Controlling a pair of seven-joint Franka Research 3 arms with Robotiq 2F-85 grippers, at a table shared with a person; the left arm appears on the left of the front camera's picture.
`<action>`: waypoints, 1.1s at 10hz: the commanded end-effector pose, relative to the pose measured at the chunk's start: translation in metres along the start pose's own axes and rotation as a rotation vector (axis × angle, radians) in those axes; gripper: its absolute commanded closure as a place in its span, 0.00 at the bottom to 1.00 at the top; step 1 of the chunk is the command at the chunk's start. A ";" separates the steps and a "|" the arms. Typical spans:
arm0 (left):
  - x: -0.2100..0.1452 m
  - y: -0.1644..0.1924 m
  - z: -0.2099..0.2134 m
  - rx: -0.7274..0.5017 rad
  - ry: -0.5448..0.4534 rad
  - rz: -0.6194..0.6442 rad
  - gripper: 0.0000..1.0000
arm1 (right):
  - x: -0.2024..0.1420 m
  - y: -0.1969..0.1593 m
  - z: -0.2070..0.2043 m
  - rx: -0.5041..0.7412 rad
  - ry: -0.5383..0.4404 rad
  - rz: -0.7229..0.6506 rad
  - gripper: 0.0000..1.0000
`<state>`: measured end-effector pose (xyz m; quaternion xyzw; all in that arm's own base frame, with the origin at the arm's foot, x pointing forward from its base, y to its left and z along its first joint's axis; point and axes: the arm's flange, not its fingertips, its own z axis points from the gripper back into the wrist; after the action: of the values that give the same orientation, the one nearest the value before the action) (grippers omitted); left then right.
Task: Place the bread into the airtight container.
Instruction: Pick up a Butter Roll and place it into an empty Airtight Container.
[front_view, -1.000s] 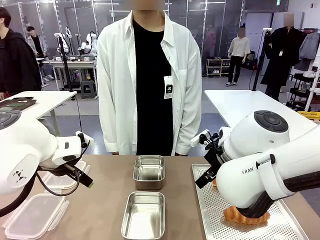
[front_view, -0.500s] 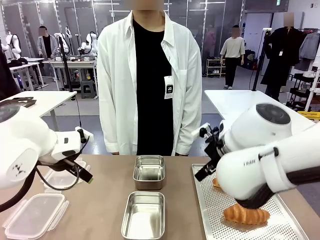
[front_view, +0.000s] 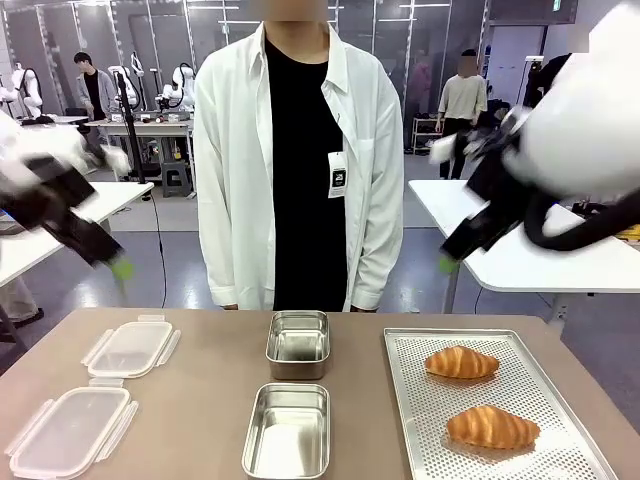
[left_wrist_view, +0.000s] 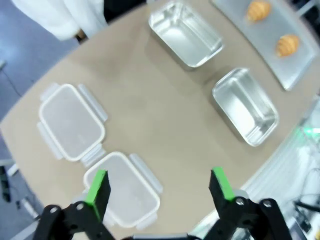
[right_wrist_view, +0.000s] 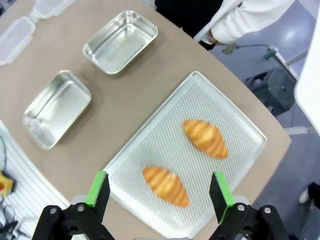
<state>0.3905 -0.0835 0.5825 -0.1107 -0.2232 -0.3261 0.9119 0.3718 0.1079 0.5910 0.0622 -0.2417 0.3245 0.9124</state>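
Right gripper (right_wrist_view: 159, 192) hangs wide open and empty above the table; at its 12 o'clock two croissants (right_wrist_view: 205, 138) lie apart on the perforated tray (right_wrist_view: 150, 142), with two steel containers (right_wrist_view: 120, 42) at 10 o'clock. Left gripper (left_wrist_view: 159, 186) gapes empty too, with clear lids (left_wrist_view: 72, 128) at its 10 o'clock

2 croissants (front_view: 461, 362) (front_view: 492, 427), 2 steel containers (front_view: 298, 343) (front_view: 288, 430), 2 clear plastic lids (front_view: 130, 348) (front_view: 70, 430), 1 perf. tray (front_view: 410, 420)
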 end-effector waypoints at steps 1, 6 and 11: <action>-0.005 0.036 0.083 -0.069 0.007 -0.016 0.00 | -0.017 -0.034 0.068 0.069 0.033 0.058 0.00; -0.092 0.064 0.238 -0.097 -0.209 0.025 0.00 | -0.123 -0.087 0.206 0.091 -0.084 0.046 0.00; -0.100 0.066 0.249 -0.063 -0.208 0.049 0.00 | -0.131 -0.089 0.216 0.073 -0.083 0.015 0.00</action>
<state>0.2781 0.1117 0.7501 -0.1810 -0.3061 -0.2868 0.8895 0.2495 -0.0966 0.7207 0.1063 -0.2662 0.3335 0.8981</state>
